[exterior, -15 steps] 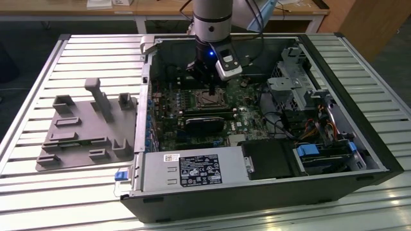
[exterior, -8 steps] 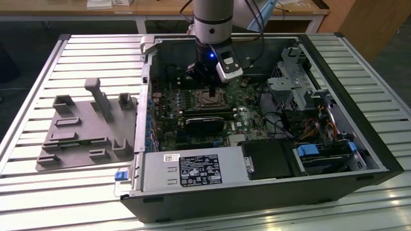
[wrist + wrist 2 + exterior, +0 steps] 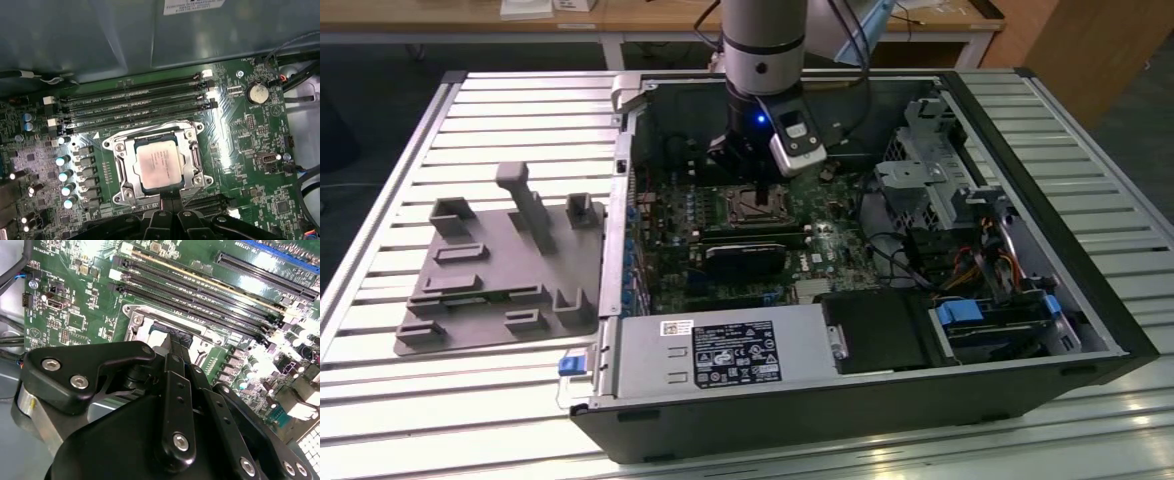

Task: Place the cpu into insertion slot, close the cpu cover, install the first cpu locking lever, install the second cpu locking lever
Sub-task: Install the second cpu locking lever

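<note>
The cpu [image 3: 159,164], a square chip with a silvery-grey top, lies flat in the insertion slot [image 3: 123,192] on the green motherboard. The cpu cover [image 3: 187,135], a silvery frame, lies down around the chip, whose top shows through the frame's cut-out. A thin lever [image 3: 196,156] runs along one side of the frame; I cannot tell whether it is latched. My gripper [image 3: 170,201] is shut, its two dark fingers together just off the socket's edge, nothing visible between them. From behind, the gripper [image 3: 178,344] points at the socket's rim. In the exterior view the gripper [image 3: 747,180] hangs over the socket [image 3: 750,207] inside the open computer case.
Long black memory slots [image 3: 135,107] run beside the socket, and a coin battery [image 3: 257,93] sits farther along. A black card [image 3: 744,262], a power supply [image 3: 720,355], a drive cage [image 3: 927,170] and cables [image 3: 921,262] crowd the case. A grey fixture [image 3: 494,270] lies on the slatted table.
</note>
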